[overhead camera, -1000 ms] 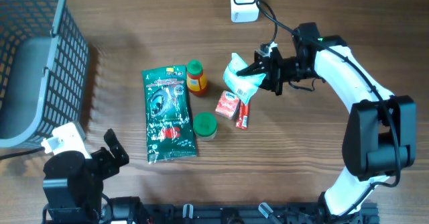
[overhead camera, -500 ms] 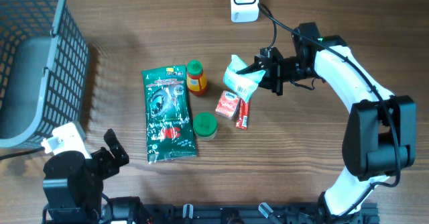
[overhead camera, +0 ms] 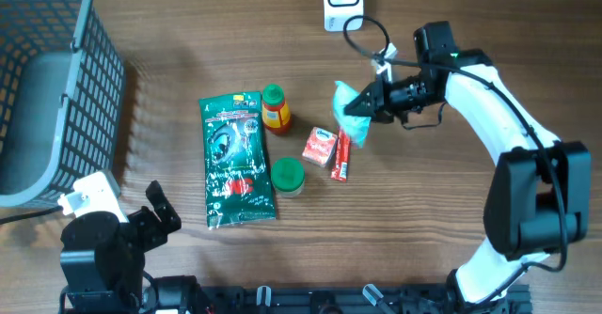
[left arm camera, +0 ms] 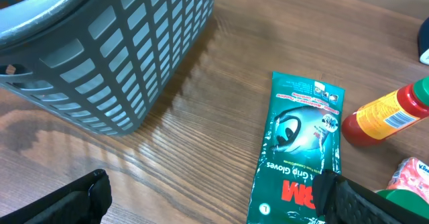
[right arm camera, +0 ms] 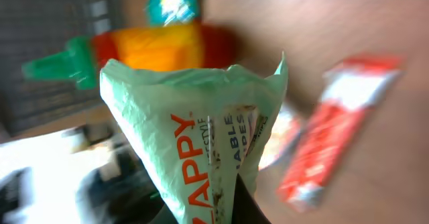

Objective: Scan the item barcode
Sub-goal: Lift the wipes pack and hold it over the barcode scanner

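Pickup looked done: the pale green wipes packet (overhead camera: 350, 114) was clamped in the right gripper (overhead camera: 369, 102) and held up just below the scanner (overhead camera: 342, 4), not lined up with it yet, so the scan itself was probably left. The left gripper (overhead camera: 162, 212) was parked wide open. The "ZAPPY" print was only readable in the right wrist view, with no barcode spotted. The scanner was seen overhead and at the right edge of the left wrist view.
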